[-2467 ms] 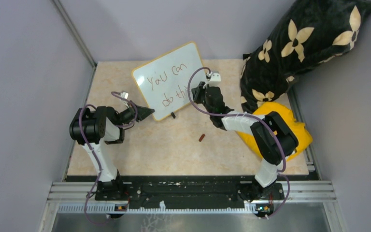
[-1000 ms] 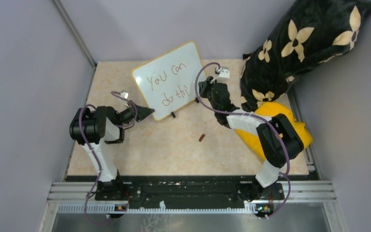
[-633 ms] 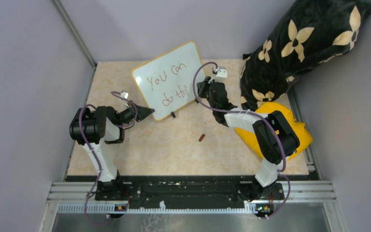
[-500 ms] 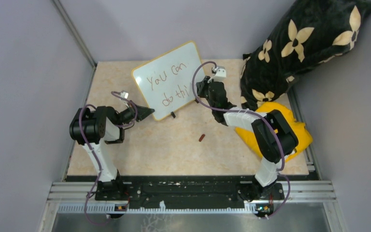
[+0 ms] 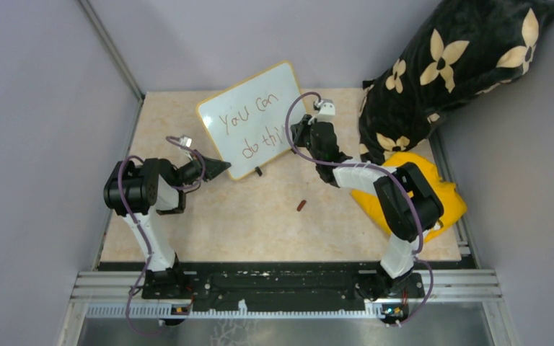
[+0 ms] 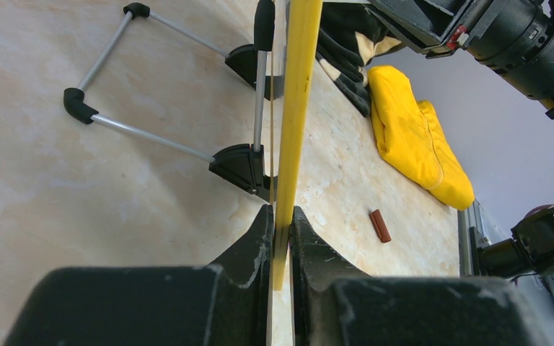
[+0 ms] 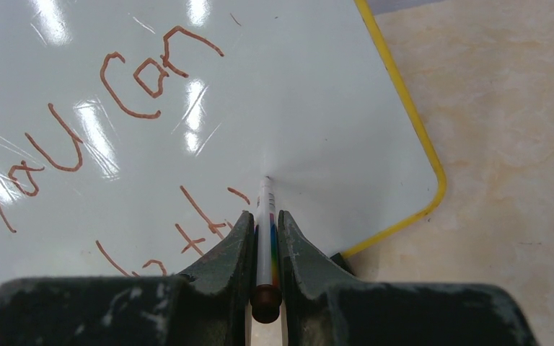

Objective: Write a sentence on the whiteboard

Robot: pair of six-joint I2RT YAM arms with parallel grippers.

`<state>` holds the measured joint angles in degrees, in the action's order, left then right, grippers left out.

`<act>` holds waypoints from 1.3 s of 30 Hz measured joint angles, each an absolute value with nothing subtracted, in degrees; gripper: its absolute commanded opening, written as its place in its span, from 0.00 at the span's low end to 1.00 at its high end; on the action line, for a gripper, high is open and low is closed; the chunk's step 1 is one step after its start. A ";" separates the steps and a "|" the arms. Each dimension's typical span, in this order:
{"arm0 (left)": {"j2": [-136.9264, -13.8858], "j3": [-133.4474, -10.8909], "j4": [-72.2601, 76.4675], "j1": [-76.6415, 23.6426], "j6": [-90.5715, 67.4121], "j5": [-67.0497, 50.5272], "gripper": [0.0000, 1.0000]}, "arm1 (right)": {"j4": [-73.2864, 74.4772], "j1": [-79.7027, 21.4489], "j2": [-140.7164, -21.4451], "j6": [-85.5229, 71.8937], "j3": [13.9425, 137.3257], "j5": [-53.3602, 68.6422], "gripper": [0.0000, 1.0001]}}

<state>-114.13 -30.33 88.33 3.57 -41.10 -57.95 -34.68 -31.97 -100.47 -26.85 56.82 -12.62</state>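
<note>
The whiteboard (image 5: pixel 256 119) with its yellow frame stands tilted on small black feet at the back middle of the table. The sentence (image 5: pixel 249 126) reads "you can" above "do thi" in reddish-brown strokes; it also shows in the right wrist view (image 7: pixel 115 108). My left gripper (image 5: pixel 220 169) is shut on the board's lower left edge, seen edge-on in the left wrist view (image 6: pixel 292 144). My right gripper (image 5: pixel 297 135) is shut on a white marker (image 7: pixel 264 231) whose tip touches the board's lower right part, just past the "thi".
A brown marker cap (image 5: pixel 301 205) lies on the table in front of the board. A yellow cloth (image 5: pixel 443 202) and a black flowered pillow (image 5: pixel 462 65) lie at the right. The board's wire stand (image 6: pixel 159 137) sits behind it.
My right gripper with the marker moved a little right at the board, then came back a little left. The second line grew from "do th" to "do thi". The left arm has not moved.
</note>
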 measured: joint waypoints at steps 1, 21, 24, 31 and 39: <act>-114.13 -30.33 88.33 3.57 -41.10 -57.95 0.00 | -34.68 -32.05 -100.47 -26.85 56.82 -12.51 0.00; -114.13 -30.33 88.33 3.57 -41.08 -57.93 0.00 | -36.99 -32.49 -100.44 -27.31 52.86 -12.43 0.00; -114.13 -30.33 88.33 3.57 -41.10 -57.93 0.00 | -36.91 -32.47 -100.44 -27.31 52.86 -12.62 0.00; -114.13 -30.33 88.33 3.57 -41.08 -57.93 0.00 | -36.49 -31.73 -100.44 -27.55 52.86 -13.26 0.00; -114.13 -30.33 88.33 3.57 -41.10 -57.95 0.00 | -35.46 -29.69 -100.44 -27.81 52.86 -13.47 0.00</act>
<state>-114.13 -30.33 88.33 3.57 -41.10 -57.95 -35.46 -29.69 -100.44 -27.81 52.86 -13.47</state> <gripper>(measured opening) 0.135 0.123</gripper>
